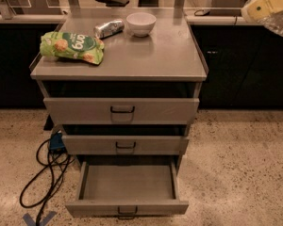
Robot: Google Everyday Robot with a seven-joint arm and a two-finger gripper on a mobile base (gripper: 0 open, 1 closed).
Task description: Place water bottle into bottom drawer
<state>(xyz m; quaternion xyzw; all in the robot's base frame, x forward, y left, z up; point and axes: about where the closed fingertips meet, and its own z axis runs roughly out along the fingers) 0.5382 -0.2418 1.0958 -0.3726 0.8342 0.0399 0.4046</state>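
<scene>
The water bottle (282,26) shows as clear crinkly plastic at the top right corner, held in the air to the right of the cabinet. My gripper (268,6) is there too, one yellowish finger pressed against the bottle, mostly cut off by the frame edge. The bottom drawer (127,181) is pulled out wide at the foot of the grey cabinet and its tray holds nothing. The gripper with the bottle is high above and to the right of that drawer.
On the cabinet top (160,55) lie a green snack bag (71,46), a silver can (108,28) and a white bowl (141,22). The top drawer (122,110) and middle drawer (125,145) stand slightly out. Black cables (42,182) lie on the floor at left.
</scene>
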